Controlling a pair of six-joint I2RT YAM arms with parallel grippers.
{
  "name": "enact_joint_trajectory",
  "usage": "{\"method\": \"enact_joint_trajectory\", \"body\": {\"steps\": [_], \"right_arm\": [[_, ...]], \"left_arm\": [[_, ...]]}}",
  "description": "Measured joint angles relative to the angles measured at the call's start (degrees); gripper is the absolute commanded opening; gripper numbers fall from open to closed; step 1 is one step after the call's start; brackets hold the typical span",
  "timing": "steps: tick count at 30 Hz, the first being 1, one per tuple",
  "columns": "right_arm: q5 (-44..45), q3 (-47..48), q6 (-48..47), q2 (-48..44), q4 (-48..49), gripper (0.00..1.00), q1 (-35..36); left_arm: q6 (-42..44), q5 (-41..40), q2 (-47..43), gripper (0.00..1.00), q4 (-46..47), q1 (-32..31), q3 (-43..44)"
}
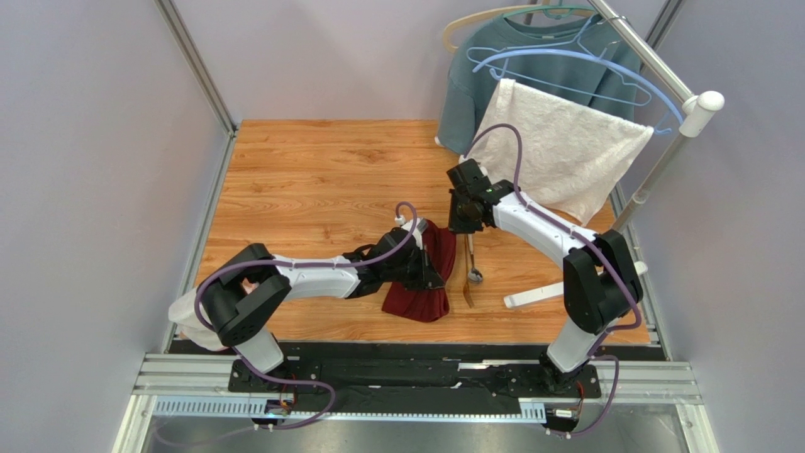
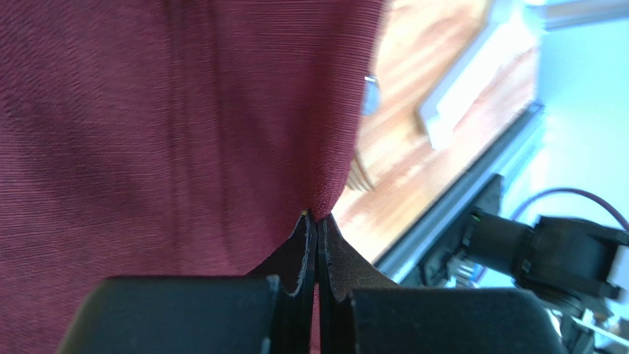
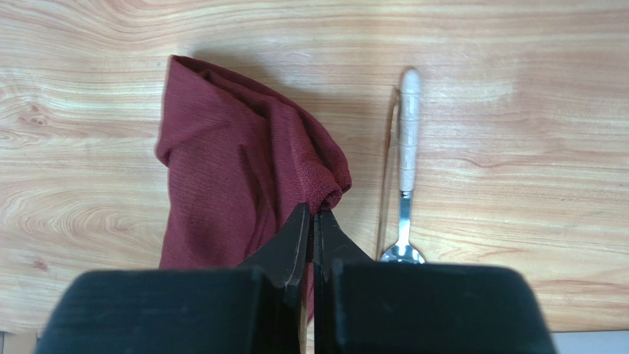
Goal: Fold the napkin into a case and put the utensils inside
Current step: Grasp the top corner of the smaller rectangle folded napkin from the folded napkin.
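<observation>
Left hand [image 2: 317, 221] and right hand [image 3: 314, 217] each seemingly pinch the napkin [image 3: 236, 162] beside the spoon [image 3: 405, 169]

Nothing legible in any of the three views: no text, label, brand, number or sign to read.
</observation>
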Motion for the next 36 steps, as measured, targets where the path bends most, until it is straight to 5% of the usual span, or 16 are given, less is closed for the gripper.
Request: {"method": "enact_joint_trajectory", "body": {"steps": [20, 32, 36], "right_arm": [[5.79, 15.10, -0.50, 14.32, -6.29, 0.00, 6.16], [4.74, 20.13, 1.07, 20.09, -8.00, 0.00, 7.02], [4.72, 20.15, 1.90, 22.18, -6.93, 0.00, 7.89]], "left_arm": [[-1.81, 6.01, -5.14, 0.00, 6.75, 4.72, -6.91], [-0.50, 2.56, -4.92, 0.00, 4.24, 4.90, -7.87], [0.52, 0.70, -4.92, 0.16, 0.24, 4.90, -7.85]]}}
